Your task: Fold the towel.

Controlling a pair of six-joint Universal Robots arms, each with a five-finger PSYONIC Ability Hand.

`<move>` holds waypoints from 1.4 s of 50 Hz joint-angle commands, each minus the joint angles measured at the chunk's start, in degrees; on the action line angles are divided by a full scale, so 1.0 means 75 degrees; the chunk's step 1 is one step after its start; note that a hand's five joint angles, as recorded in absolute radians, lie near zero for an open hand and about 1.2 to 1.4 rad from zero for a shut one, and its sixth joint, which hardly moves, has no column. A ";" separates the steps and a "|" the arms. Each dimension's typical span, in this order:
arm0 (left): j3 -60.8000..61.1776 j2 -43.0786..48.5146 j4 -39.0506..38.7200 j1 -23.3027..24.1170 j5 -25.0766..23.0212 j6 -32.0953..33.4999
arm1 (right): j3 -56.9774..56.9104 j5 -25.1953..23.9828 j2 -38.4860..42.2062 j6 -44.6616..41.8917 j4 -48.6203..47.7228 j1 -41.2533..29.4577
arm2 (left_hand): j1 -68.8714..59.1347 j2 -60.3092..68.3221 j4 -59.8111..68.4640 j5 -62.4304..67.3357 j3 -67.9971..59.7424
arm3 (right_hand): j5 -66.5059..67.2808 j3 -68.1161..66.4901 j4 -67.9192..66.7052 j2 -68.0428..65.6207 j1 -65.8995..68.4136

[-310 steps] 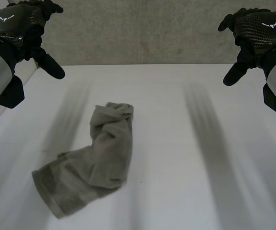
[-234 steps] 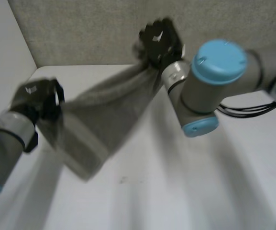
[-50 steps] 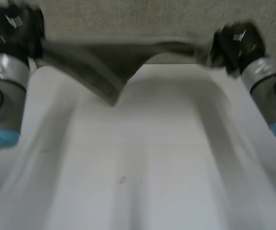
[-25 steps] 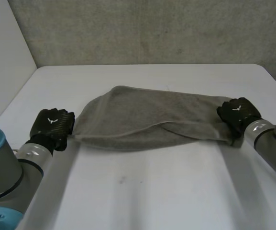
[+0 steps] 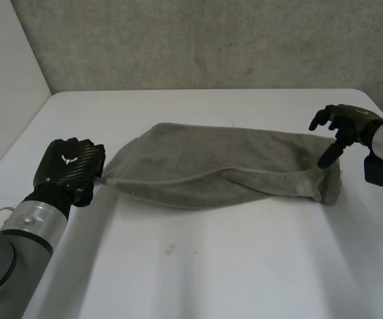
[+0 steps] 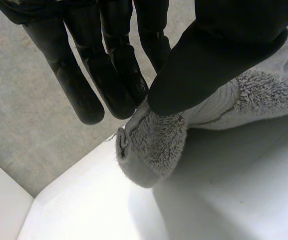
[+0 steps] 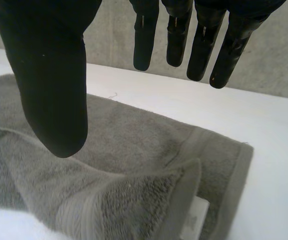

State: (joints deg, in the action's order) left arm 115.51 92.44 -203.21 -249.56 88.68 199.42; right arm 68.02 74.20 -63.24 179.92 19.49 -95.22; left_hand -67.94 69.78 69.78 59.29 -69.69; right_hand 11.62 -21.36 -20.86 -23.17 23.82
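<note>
The towel (image 5: 224, 166) lies stretched across mid-frame on the table (image 5: 211, 266), its left end pinched between the left hand's (image 5: 68, 169) thumb and fingers, the right hand (image 5: 340, 126) spread open just above its right end.

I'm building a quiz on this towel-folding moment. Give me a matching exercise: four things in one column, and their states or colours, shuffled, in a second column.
Column 1
1. left robot hand
2. right robot hand
3. towel
4. table

Column 2
A. white, with the cloth lying on it
B. open, fingers straight, over one end of the cloth
C. grey, lying stretched out lengthwise
D. pinching a corner of the cloth between thumb and fingers

Pairs: 1-D, 2-B, 3-C, 4-A
</note>
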 commanded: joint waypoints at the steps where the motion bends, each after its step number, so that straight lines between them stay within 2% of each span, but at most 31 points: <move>1: -0.0014 0.0014 -0.0035 -0.0031 0.0000 0.0001 | -0.1453 -0.0027 0.1248 0.0281 0.0753 -0.0160 | -0.1608 0.1362 0.1363 0.1428 -0.1374 | 0.0122 -0.0157 -0.0223 0.0085 -0.0172; 4: -0.0049 0.0026 -0.0058 -0.0042 0.0000 0.0001 | -0.1980 0.0149 0.1811 0.0281 0.0929 -0.0265 | -0.1608 0.1362 0.1363 0.1428 -0.1374 | 0.0167 -0.0202 -0.0268 0.0040 -0.0127; 9: -0.0131 0.0037 -0.0070 -0.0101 -0.0012 -0.0011 | -0.2577 0.0933 0.2606 0.0059 0.0987 -0.0336 | -0.1608 0.1362 0.1363 0.1428 -0.1374 | 0.0189 -0.0224 -0.0291 0.0018 -0.0105; 17: -0.0225 0.0096 -0.0070 -0.0136 -0.0117 -0.0011 | -0.2555 0.1297 0.2924 -0.1042 0.1350 -0.0383 | -0.1608 0.1362 0.1363 0.1428 -0.1374 | -0.0057 0.0022 -0.0044 0.0264 -0.0351; 24: -0.0225 0.0131 -0.0070 -0.0265 -0.0316 -0.0011 | -0.2168 0.1462 0.2830 -0.1430 0.1421 -0.0394 | -0.1608 0.1362 0.1363 0.1428 -0.1374 | 0.0167 -0.0202 -0.0268 0.0040 -0.0127; 32: -0.0213 0.0143 -0.0082 -0.0323 -0.0316 -0.0011 | -0.1511 0.1509 0.2408 -0.1934 0.1410 -0.0371 | -0.1608 0.1362 0.1363 0.1428 -0.1374 | 0.1961 -0.1996 -0.2062 -0.1754 0.1667; 34: -0.0225 0.0143 -0.0082 -0.0323 -0.0316 -0.0011 | -0.1325 0.1497 0.2233 -0.1922 0.1351 -0.0359 | -0.1608 0.1362 0.1363 0.1428 -0.1374 | 0.3188 -0.3223 -0.3290 -0.2982 0.2894; 40: -0.0225 0.0131 -0.0070 -0.0312 -0.0316 -0.0011 | -0.1101 0.1485 0.1881 -0.1899 0.1140 -0.0336 | -0.1608 0.1362 0.1363 0.1428 -0.1374 | 0.5056 -0.5091 -0.5157 -0.4849 0.4762; 42: -0.0237 0.0108 -0.0070 -0.0312 -0.0316 0.0001 | -0.0880 0.1462 0.1566 -0.1910 0.0872 -0.0324 | -0.1608 0.1362 0.1363 0.1428 -0.1374 | 0.6618 -0.6653 -0.6719 -0.6411 0.6324; 43: -0.0237 0.0108 -0.0070 -0.0312 -0.0316 0.0001 | -0.0879 0.1462 0.1564 -0.1911 0.0870 -0.0324 | -0.1608 0.1362 0.1363 0.1428 -0.1374 | 0.6626 -0.6661 -0.6727 -0.6419 0.6332; 44: -0.0237 0.0096 -0.0070 -0.0312 -0.0316 0.0001 | -0.0763 0.1438 0.1402 -0.1934 0.0754 -0.0312 | -0.1608 0.1362 0.1363 0.1428 -0.1374 | 0.7758 -0.7793 -0.7860 -0.7552 0.7464; 51: -0.0377 0.0002 -0.0035 -0.0452 -0.0316 0.0024 | -0.0527 0.1403 0.0627 -0.2168 0.0519 -0.0289 | -0.1608 0.1362 0.1363 0.1428 -0.1374 | 0.7784 -0.7819 -0.7886 -0.7578 0.7490; 56: -0.0835 -0.0490 0.0059 -0.0675 -0.0305 0.0012 | -0.0410 0.1205 -0.0600 -0.2707 0.0332 -0.0289 | -0.1608 0.1362 0.1363 0.1428 -0.1374 | 0.7784 -0.7819 -0.7886 -0.7578 0.7490; 59: -0.1245 -0.1006 0.0282 -0.0839 -0.0305 -0.0011 | -0.0398 0.1110 -0.0978 -0.2743 0.0249 -0.0289 | -0.1608 0.1362 0.1363 0.1428 -0.1374 | 0.7784 -0.7819 -0.7886 -0.7578 0.7490; 62: -0.1807 -0.1498 0.0785 -0.1073 -0.0305 -0.0046 | -0.0562 0.0946 -0.2228 -0.2743 0.0086 -0.0289 | -0.1608 0.1362 0.1363 0.1428 -0.1374 | 0.7784 -0.7819 -0.7886 -0.7578 0.7490; 64: -0.2507 -0.1860 0.1380 -0.1260 -0.0305 -0.0070 | -0.0701 0.0911 -0.2662 -0.2743 0.0074 -0.0289 | -0.1608 0.1362 0.1363 0.1428 -0.1374 | 0.7784 -0.7819 -0.7886 -0.7578 0.7490; 70: -0.3925 -0.1978 0.2552 -0.1296 -0.0305 -0.0070 | -0.1334 0.0688 -0.3766 -0.2754 0.0039 -0.0277 | -0.1608 0.1362 0.1363 0.1428 -0.1374 | 0.7784 -0.7819 -0.7886 -0.7578 0.7490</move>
State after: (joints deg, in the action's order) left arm 97.06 79.19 -193.33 -258.58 86.40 198.98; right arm 62.44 80.80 -83.08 159.20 20.08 -97.35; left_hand -68.05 69.80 69.79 59.29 -69.72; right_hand 58.90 -76.95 -77.45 -75.99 66.21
